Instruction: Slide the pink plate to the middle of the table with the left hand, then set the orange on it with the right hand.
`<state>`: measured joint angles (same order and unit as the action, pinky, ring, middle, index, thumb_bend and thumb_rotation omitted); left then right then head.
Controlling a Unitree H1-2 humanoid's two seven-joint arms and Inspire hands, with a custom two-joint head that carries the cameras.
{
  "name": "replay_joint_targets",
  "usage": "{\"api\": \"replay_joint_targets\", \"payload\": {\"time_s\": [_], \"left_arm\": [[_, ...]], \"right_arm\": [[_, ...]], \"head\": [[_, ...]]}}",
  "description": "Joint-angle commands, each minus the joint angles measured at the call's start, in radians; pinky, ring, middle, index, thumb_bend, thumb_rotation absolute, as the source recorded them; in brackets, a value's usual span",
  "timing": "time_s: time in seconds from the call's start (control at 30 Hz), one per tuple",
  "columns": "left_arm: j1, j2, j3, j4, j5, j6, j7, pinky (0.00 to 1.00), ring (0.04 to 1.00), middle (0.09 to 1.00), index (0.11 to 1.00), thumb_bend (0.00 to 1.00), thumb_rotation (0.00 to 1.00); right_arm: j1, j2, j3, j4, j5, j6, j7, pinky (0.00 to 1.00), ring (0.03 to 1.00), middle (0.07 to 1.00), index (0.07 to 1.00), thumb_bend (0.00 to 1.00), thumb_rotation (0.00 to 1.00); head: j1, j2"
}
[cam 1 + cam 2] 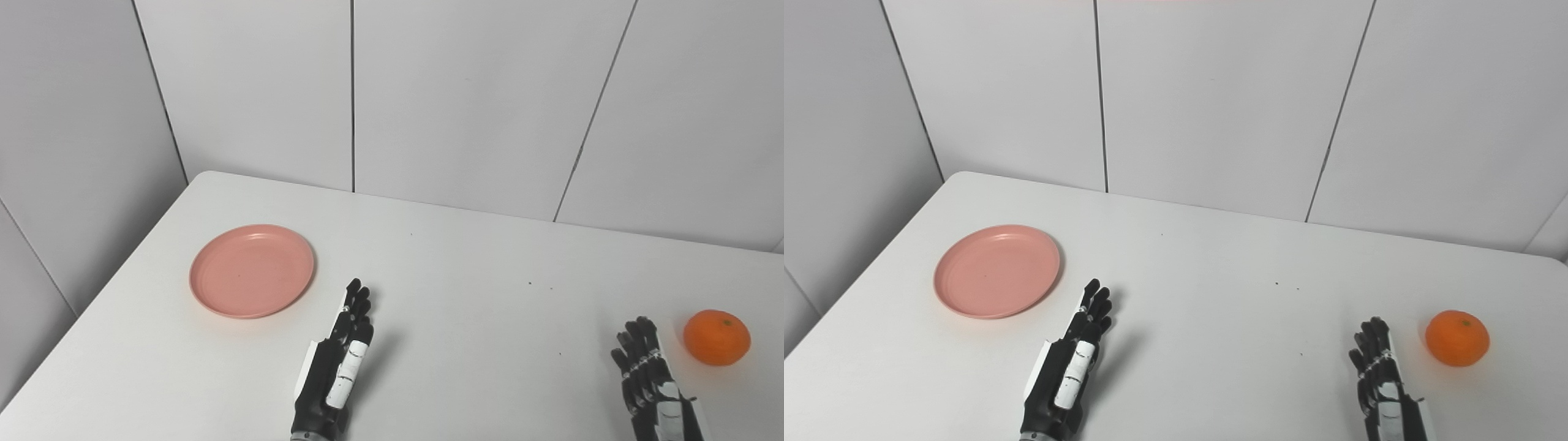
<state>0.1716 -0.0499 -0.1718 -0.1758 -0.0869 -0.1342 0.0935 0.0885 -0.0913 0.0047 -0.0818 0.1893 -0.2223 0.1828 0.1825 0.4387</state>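
Left hand (334,367) open, fingers straight and together, holding nothing, just right of pink plate (252,270), not touching. Right hand (652,383) open, empty, beside orange (716,337), apart. Plate flat, left side of white table (465,318); orange stem up, far right.

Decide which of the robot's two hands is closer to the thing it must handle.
The right hand: it lies just beside the orange, while a wider strip of bare table separates the left hand from the pink plate.

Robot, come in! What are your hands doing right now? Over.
Left robot hand open, right of pink plate. Right robot hand open, beside orange. Nothing blocking.
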Motion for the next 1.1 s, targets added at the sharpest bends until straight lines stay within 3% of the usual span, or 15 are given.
{"api": "replay_joint_targets", "payload": {"time_s": [0.0,0.13,0.57,0.9,1.07], "left_arm": [[0.155,-0.021,0.013,0.002,-0.038,-0.012,-0.015,1.00,0.961,0.975,0.969,0.81,0.81],[0.136,-0.003,0.022,-0.055,-0.063,0.022,-0.020,0.95,0.923,0.930,0.883,0.83,0.84],[-0.034,0.042,0.104,-0.152,-0.086,0.105,-0.061,0.87,0.880,0.865,0.789,0.88,0.90],[-0.193,0.135,0.176,-0.275,-0.065,0.218,-0.093,0.91,0.870,0.860,0.799,0.92,0.96],[-0.245,0.171,0.212,-0.271,-0.067,0.223,-0.101,0.91,0.868,0.853,0.809,0.90,0.98]], "right_arm": [[0.080,0.009,0.005,0.111,-0.001,0.005,0.002,1.00,1.000,0.986,0.995,0.84,0.99],[0.079,0.010,0.007,0.116,-0.010,-0.004,0.000,1.00,1.000,0.983,0.992,0.86,0.99],[0.069,0.040,0.013,0.128,-0.052,-0.012,-0.023,1.00,0.983,0.966,0.968,0.87,0.98],[0.064,0.052,0.018,0.132,-0.070,-0.036,-0.029,0.97,0.959,0.953,0.960,0.84,0.98],[0.061,0.051,0.017,0.142,-0.069,-0.043,-0.026,0.97,0.954,0.951,0.959,0.83,0.98]], "head": [[0.000,0.000],[-0.005,-0.001],[-0.021,-0.011],[-0.034,-0.013],[-0.032,-0.016]]}}
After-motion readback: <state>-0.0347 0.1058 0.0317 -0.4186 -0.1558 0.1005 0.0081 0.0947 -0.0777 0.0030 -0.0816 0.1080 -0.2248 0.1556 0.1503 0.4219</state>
